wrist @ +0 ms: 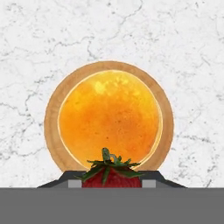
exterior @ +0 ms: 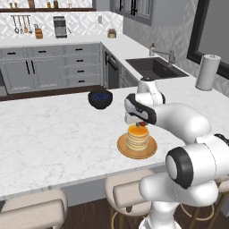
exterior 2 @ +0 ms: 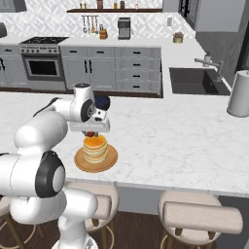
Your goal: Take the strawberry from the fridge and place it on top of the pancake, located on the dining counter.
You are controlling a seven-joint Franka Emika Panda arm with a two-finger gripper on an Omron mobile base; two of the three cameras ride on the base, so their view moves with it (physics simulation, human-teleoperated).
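The small red strawberry (wrist: 112,177) with its green leafy cap sits clamped between the two dark fingertips of the white arm's two-finger gripper (wrist: 112,180), the leaves pointing out past the tips. In the hand view it hangs directly over the golden-brown round pancake (wrist: 109,117), whose top face lies beyond the fruit, with the strawberry over the rim of the disc nearest the camera rather than its middle. From the left base view the gripper (exterior: 141,122) hovers just above the pancake stack (exterior: 137,136), and a speck of red strawberry (exterior: 142,124) shows under the hand; whether the fruit already touches the top layer is hard to tell from here.

The pancake rests on a round tan wooden plate (wrist: 51,114), which leaves an even ring of bare wood all round. The plate stands on the white grey-veined marble dining counter (exterior: 53,138), close to the near edge where the beige cushioned stools (exterior 2: 202,216) are tucked in. A dark blue-black bowl (exterior: 100,99) stands well apart on the far side of the plate. Open marble spreads widely to either side of the plate. A white paper-towel roll (exterior 2: 240,93) stands far off near the dark sink (exterior 2: 194,80).
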